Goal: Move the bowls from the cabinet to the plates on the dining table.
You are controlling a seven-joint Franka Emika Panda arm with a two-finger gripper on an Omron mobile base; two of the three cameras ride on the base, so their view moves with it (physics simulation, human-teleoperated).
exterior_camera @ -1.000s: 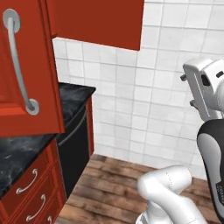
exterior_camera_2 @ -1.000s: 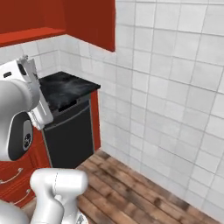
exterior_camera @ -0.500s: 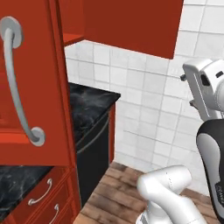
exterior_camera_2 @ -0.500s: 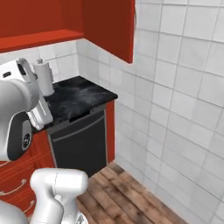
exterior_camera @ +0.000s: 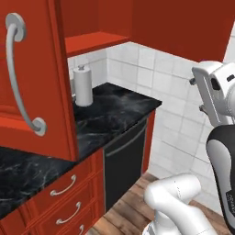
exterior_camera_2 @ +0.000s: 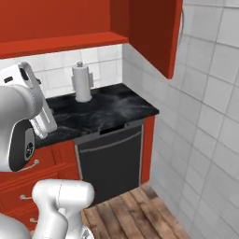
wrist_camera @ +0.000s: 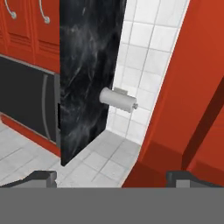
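Even bright rendered light, soft shadow under the cabinet (exterior_camera: 96,41), slightly blurry, no glare

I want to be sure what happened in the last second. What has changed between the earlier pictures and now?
The whole picture has shifted in both base views, so the base has moved, not the things. The black counter now shows more fully, and a paper towel roll standing on it has come into sight. The cabinet door with its arched handle is still near the left edge. The gripper took hold of nothing; its fingers stay wide apart and empty.
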